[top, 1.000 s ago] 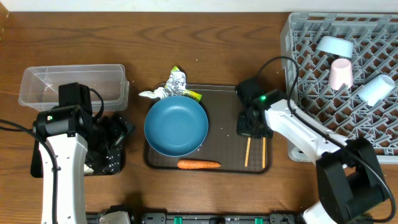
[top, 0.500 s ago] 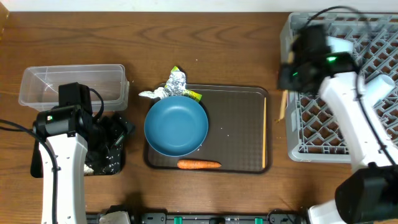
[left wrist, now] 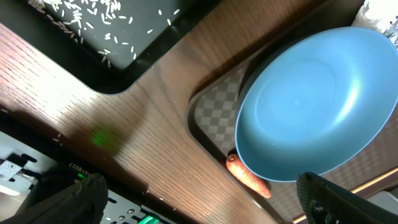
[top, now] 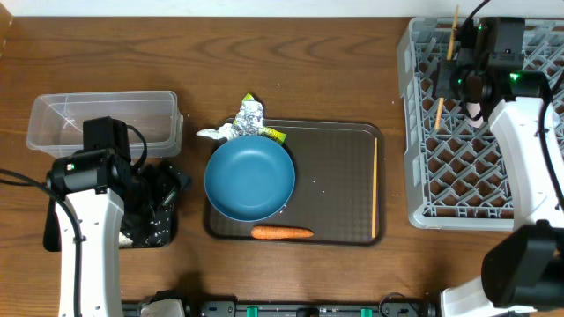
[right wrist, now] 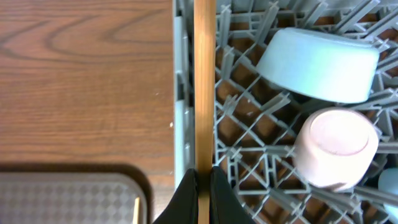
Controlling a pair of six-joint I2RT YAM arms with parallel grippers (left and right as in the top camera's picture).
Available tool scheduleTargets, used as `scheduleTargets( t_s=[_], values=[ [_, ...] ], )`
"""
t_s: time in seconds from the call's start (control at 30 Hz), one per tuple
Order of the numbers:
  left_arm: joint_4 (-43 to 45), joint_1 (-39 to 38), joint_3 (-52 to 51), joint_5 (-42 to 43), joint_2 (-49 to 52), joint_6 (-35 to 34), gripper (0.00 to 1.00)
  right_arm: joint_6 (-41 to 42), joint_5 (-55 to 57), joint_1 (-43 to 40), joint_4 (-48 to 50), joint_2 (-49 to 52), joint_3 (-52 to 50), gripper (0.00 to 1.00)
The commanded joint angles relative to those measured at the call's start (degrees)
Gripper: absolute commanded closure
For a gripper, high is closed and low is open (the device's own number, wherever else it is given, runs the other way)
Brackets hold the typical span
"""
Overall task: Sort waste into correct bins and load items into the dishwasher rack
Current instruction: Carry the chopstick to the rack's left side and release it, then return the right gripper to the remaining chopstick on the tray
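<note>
- We saw the left arm (top: 88,238) clad in white shells, with black joints and a small green light (top: 70,165).
- We saw the right arm (top: 520,141) built alike, with green lights too.
- Black cables (top: 26,180) looped beside both.
- The right gripper (right wrist: 202,180) had tapered black fingers (right wrist: 186,196).

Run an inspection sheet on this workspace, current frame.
Surface: wooden table, with a dark brown serving tray at centre.
Job's things: large dark blue bowl, small orange carrot and one thin wooden chopstick on the serving tray; crumpled silver foil and yellow-green wrapper at its far edge; white rice grains in the shallow black tray; clear plastic tub beside it; small pale blue bowl and whitish-pink cup in the grey plastic rack.
Clutter: nothing seen.
Grippers: left gripper open, empty; right gripper shut on the second chopstick over the rack's left wall.
Cables: black cable by the left arm.
Surroundings: nothing seen.
</note>
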Motion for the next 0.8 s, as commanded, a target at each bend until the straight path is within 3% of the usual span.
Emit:
scheduleTargets(
  t_s=[0.0, 0.27, 0.47, 0.6, 0.77],
  values=[
    [-0.2, 0.3, 0.6, -0.6, 0.0, 0.3, 0.00, -2.0, 0.9, -0.8, 0.9, 3.0, 1.0, 0.96],
    [-0.2, 0.3, 0.6, -0.6, 0.0, 0.3, 0.00, -1.9, 0.9, -0.8, 2.1, 7.7, 1.0, 0.92],
    [-0.2, 0.3, 0.6, -0.6, 0.0, 0.3, 0.00, -1.9, 0.9, -0.8, 1.8, 7.8, 1.1, 0.60],
    [-0.2, 0.3, 0.6, -0.6, 0.0, 0.3, 0.00, -1.9, 0.8, -0.8, 0.3, 7.6, 1.2, 0.25],
    [-0.2, 0.3, 0.6, -0.6, 0.0, 0.3, 0.00, 1.4, -2.0, -0.8, -4.1, 5.4, 3.1, 0.20]
  ],
)
